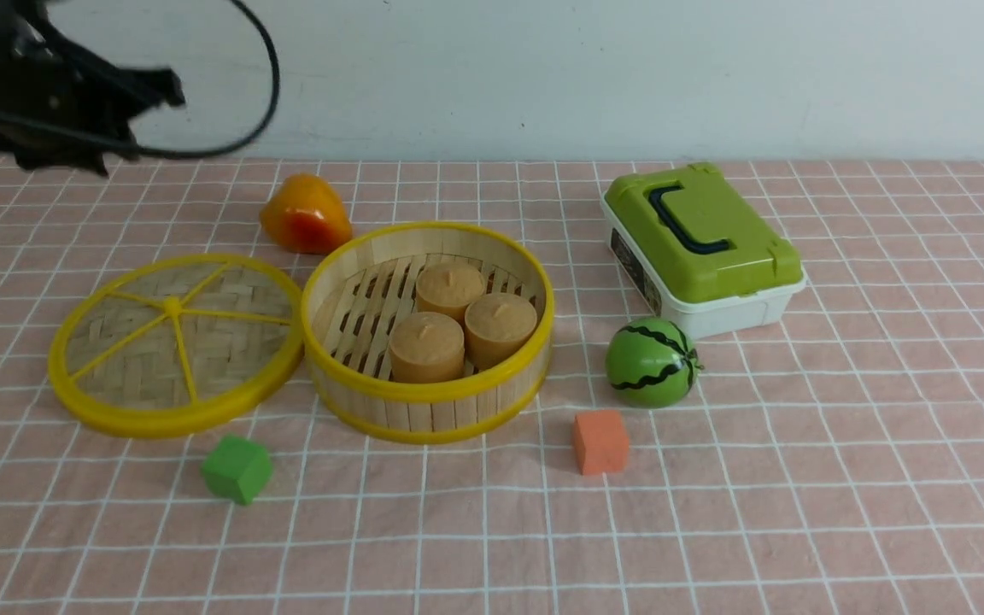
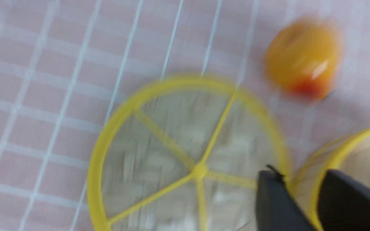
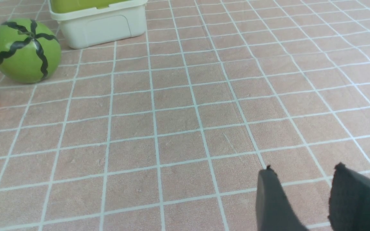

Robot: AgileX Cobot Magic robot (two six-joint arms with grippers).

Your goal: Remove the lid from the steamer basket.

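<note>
Your lid (image 1: 172,342) is off and lies at the left of the front view, its yellow rim and spokes facing up. Just beside it, left of centre in the frame, you have the steamer basket (image 1: 428,410), uncovered, with three tan buns (image 1: 449,290) (image 1: 425,348) (image 1: 500,329) grouped on its slatted floor. The lid's edge comes right up to the basket, and you can't quite tell whether the two touch.

Your left gripper (image 2: 300,189) is in the upper left of the front view, blurred, raised over the tabletop (image 1: 757,512). In the left wrist view its fingers stand spread with a gap between them, and nothing is pinched there. Your right gripper (image 3: 302,186) shows only in its own wrist view, fingers spread as well, with bare tiled pattern between them.

Near the basket's far edge, in the upper left part of the front view, you see an orange fruit with a red patch (image 1: 306,213). Below the lid, in the lower left, sits a green block (image 1: 237,469). To the right of the basket you have a small striped watermelon (image 1: 650,362), with an orange block (image 1: 601,442) nearer to you, a little below the frame's middle. Up at the upper right, behind the watermelon, stands a white box (image 1: 735,313) with its green lid on and a dark handle (image 1: 687,224) on top.
</note>
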